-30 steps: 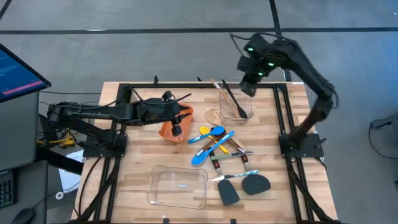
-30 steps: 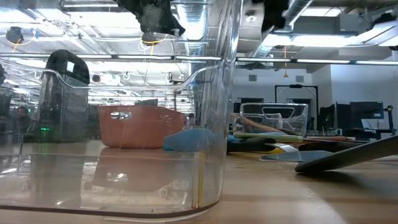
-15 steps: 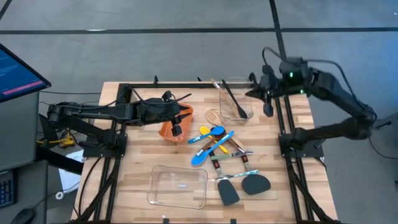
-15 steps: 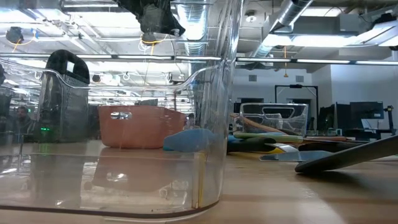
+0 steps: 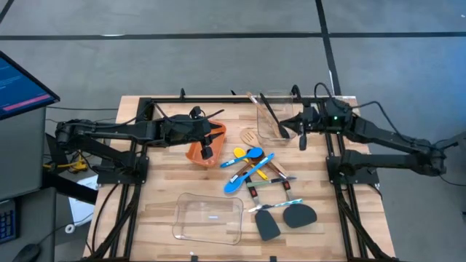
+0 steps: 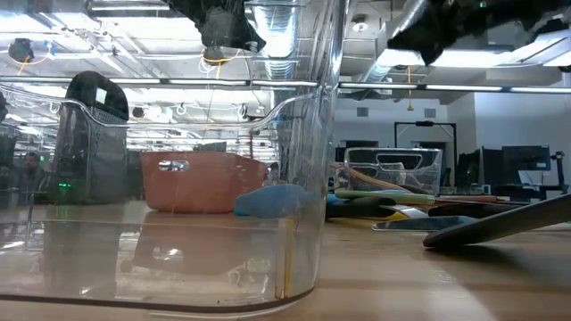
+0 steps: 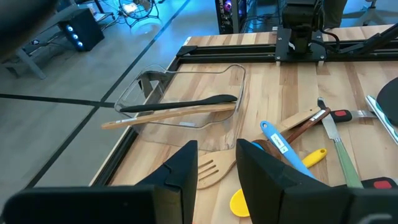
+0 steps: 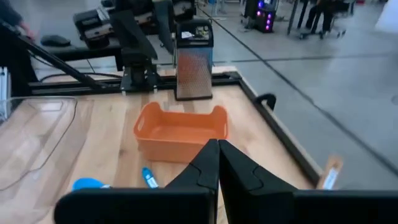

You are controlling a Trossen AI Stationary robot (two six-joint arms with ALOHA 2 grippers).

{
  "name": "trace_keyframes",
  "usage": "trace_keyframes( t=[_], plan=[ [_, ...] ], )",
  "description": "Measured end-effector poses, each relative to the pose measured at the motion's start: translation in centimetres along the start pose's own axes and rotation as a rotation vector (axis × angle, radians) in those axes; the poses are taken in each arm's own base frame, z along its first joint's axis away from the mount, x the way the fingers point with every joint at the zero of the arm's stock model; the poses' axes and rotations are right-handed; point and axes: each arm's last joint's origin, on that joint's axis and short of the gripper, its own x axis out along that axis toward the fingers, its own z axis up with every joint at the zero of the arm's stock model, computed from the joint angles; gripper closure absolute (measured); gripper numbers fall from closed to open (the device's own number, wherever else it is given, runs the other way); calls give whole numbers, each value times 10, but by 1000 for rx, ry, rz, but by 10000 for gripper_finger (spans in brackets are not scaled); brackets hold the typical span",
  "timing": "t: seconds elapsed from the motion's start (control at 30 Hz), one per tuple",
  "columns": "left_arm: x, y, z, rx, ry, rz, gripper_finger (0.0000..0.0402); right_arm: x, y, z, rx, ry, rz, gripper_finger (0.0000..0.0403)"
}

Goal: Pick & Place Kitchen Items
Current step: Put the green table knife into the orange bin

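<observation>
Since the earlier frame the right arm has swung down from above the table's far edge and now reaches in from the right side, still high, its right gripper [image 5: 303, 138] with fingers pressed together just beside the clear container [image 5: 274, 116] that holds a black spatula [image 7: 180, 104] and a wooden spoon [image 7: 163, 116]. Left gripper [image 5: 207, 151] hangs partly parted, holding nothing, over the orange bin [image 5: 206, 144]. Remaining kitchen items [image 5: 255, 166] lie clustered mid-table on the pale wooden table [image 5: 160, 189], with two black spatulas [image 5: 285, 218] nearer the front beside a second clear container [image 5: 209, 217]. Grey floor surrounds the table; a monitor [image 5: 22, 84] glows at the left, and desks and ceiling ducts fill the room behind.
</observation>
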Motion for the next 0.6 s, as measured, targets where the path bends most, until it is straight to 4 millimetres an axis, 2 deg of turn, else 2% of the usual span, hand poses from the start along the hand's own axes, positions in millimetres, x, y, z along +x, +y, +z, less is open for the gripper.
trace_keyframes(
  t=[0.23, 0.6],
  plan=[
    [0, 0, 0, 0, 0, 0, 306, 13, 6, -28, 130, 90, 36, 402],
    [0, 0, 0, 0, 0, 0, 306, 31, 27, -38, 106, 179, 150, 399]
  ],
)
